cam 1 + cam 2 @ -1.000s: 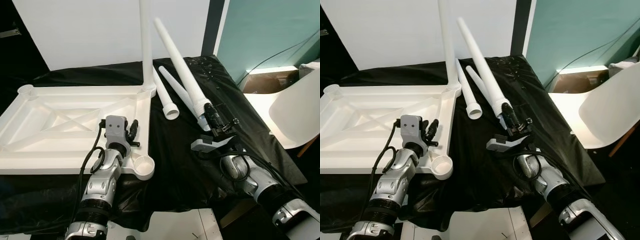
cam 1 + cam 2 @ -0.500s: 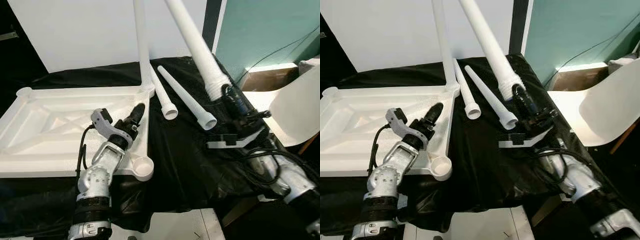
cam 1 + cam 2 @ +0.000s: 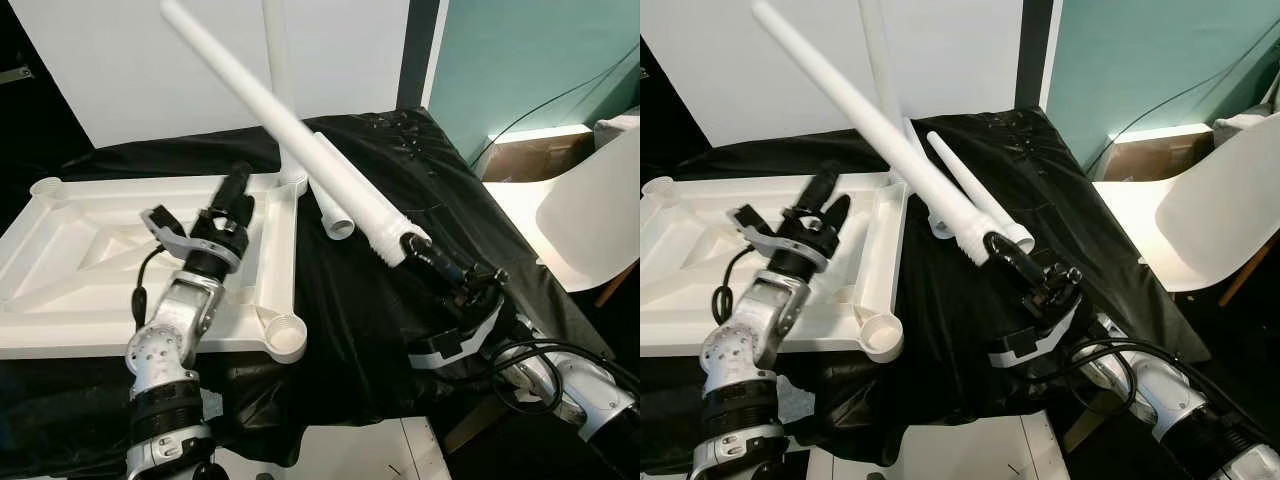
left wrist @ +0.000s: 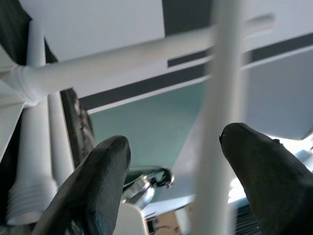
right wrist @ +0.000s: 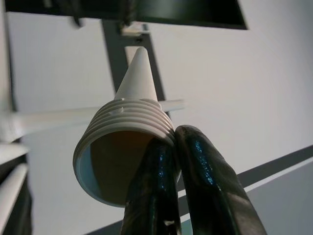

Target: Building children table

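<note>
The white table top (image 3: 90, 250) lies upside down on black cloth, one white leg (image 3: 275, 90) standing upright in its far right corner socket. My right gripper (image 3: 410, 246) is shut on the threaded end of another white leg (image 3: 290, 130), which slants up and left over the table top. The right wrist view shows the fingers (image 5: 195, 161) pinching that leg's rim (image 5: 122, 132). My left gripper (image 3: 236, 192) is open, raised above the table top and pointing at the upright leg (image 4: 220, 73). The near right corner socket (image 3: 285, 333) is empty.
Two loose white legs (image 3: 970, 185) lie on the black cloth (image 3: 400, 170) beyond the table top's right edge. A white chair (image 3: 590, 225) stands to the right, with a cardboard box behind it. A white board rises at the back.
My right gripper has moved and swung its leg from pointing up to slanting left over the table top. My left gripper has risen and turned towards the upright leg.
</note>
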Available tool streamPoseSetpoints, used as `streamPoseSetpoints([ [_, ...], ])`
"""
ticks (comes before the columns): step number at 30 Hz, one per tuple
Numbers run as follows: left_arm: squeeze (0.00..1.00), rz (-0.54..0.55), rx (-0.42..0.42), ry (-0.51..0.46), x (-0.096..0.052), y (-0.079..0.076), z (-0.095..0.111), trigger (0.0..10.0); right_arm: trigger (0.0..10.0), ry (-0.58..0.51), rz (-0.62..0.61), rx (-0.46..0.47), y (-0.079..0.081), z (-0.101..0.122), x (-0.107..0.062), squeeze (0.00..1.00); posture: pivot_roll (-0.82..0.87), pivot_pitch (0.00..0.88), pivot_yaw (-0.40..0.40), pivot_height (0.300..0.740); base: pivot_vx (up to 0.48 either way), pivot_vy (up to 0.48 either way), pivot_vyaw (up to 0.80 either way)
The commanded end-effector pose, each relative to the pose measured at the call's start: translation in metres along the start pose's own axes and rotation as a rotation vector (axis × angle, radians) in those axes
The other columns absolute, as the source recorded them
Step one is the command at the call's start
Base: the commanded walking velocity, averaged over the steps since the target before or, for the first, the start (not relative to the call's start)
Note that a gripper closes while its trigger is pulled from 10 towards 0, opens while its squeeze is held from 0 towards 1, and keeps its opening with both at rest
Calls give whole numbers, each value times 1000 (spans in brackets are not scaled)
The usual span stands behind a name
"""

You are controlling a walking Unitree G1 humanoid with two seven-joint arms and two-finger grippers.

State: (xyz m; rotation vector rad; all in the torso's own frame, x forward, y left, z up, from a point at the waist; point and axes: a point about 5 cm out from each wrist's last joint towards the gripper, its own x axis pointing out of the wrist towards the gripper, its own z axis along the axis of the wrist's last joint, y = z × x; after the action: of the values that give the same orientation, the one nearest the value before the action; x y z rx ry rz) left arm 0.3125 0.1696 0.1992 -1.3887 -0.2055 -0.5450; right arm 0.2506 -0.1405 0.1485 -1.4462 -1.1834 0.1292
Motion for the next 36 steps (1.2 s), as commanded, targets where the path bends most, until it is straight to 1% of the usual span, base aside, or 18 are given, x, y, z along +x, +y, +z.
streamPoseSetpoints([
  [1, 0, -362, 0, -5, -3, -21, 4, 10000, 0, -18, 9, 17, 5, 5, -4, 0, -104, 0, 60, 740, 0, 0, 0],
  [5, 0, -376, 8, 17, -2, -24, 2, 10000, 0, -38, 35, 35, 11, 9, -8, 0, -100, 0, 59, 740, 0, 0, 0],
  [10, 0, -369, 12, 33, -1, -23, 1, 10000, 0, -55, 38, 42, 12, 12, -9, 0, -97, 0, 57, 740, 0, 0, 0],
  [12, 0, -353, 15, 51, 1, -19, -1, 10000, 0, -74, 36, 48, 12, 14, -10, 0, -97, 0, 60, 740, 0, 0, 0],
  [14, 0, -306, 33, 83, 2, -11, -6, 10000, 0, -108, 42, 59, 11, 19, -15, 0, -99, 0, 53, 740, 0, 0, 0],
  [15, 0, -306, 33, 83, 2, -11, -6, 10000, 0, -108, 42, 59, 11, 19, -15, 0, -99, 0, 53, 740, 0, 0, 0],
  [16, 0, -289, 39, 93, 1, -8, -8, 10000, 0, -130, 54, 74, 11, 21, -19, 0, -100, 0, 52, 740, 0, 0, 0],
  [21, 0, -273, 54, 105, 1, -6, -10, 10000, 0, -157, 64, 90, 10, 24, -22, 0, -100, 0, 50, 740, 0, 0, 0],
  [23, 0, -257, 71, 131, 0, -3, -14, 10000, 0, -204, 88, 127, 11, 30, -31, 0, -101, 0, 47, 740, 0, 0, 0],
  [24, 0, -257, 71, 131, 0, -3, -14, 10000, 0, -204, 88, 127, 11, 30, -31, 0, -101, 0, 47, 740, 0, 0, 0],
  [25, 0, -254, 84, 134, 0, -3, -15, 10000, 0, -217, 99, 140, 12, 31, -35, 0, -102, 0, 47, 740, 0, 0, 0],
  [27, 0, -254, 84, 134, 0, -3, -15, 10000, 0, -217, 99, 140, 12, 31, -35, 0, -102, 0, 47, 740, 0, 0, 0],
  [28, 0, -255, 91, 138, 0, -3, -15, 10000, 0, -231, 116, 159, 14, 33, -39, 0, -104, 0, 49, 740, 0, 0, 0],
  [31, 0, -261, 99, 146, 0, -4, -16, 10000, 0, -243, 127, 170, 15, 34, -41, 0, -104, 0, 51, 740, 0, 0, 0],
  [32, 0, -276, 101, 149, 0, -6, -17, 1333, 0, -242, 133, 178, 16, 34, -42, 0, -105, 0, 51, 740, 0, 0, 0],
  [34, 0, -276, 101, 149, 0, -6, -17, 1333, 0, -242, 133, 178, 16, 34, -42, 0, -105, 0, 51, 740, 0, 0, 0],
  [35, 0, -294, 109, 146, 0, -8, -17, 0, 235, -229, 130, 193, 15, 32, -42, 0, -106, 0, 52, 740, 0, 0, 0],
  [36, 0, -294, 109, 146, 0, -8, -17, 0, 235, -229, 130, 193, 15, 32, -42, 0, -106, 0, 52, 740, 0, 0, 0],
])
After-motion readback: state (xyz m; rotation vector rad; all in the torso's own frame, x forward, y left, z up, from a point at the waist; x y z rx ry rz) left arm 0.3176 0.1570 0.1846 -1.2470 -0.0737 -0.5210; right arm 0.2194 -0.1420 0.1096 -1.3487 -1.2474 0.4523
